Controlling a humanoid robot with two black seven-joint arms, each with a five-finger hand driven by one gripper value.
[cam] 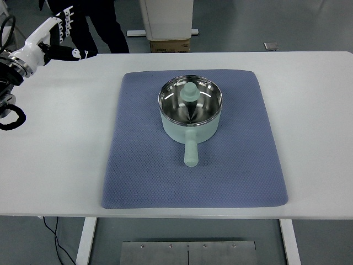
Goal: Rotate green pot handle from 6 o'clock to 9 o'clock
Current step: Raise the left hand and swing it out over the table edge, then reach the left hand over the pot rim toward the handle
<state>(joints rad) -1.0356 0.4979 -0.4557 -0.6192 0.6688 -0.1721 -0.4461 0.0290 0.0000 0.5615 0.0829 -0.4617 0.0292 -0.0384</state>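
Observation:
A pale green pot (pixel 190 128) with a shiny steel inside stands on a blue-grey mat (pixel 138 165) in the middle of the white table (pixel 55 165). Its green handle (pixel 191 153) points straight toward the near edge, at 6 o'clock. A green knob (pixel 190 92) sits at the centre of its top, seemingly on a clear lid. My left hand (pixel 69 38) is far off at the table's upper left corner, dark, relaxed and open, holding nothing. Its white forearm (pixel 37 37) comes in from the left edge. The right arm does not show.
A person in dark clothes (pixel 107 25) stands behind the far left of the table. Black cables (pixel 12 117) loop at the left edge. A white pedestal with a cardboard box (pixel 170 45) stands behind the table.

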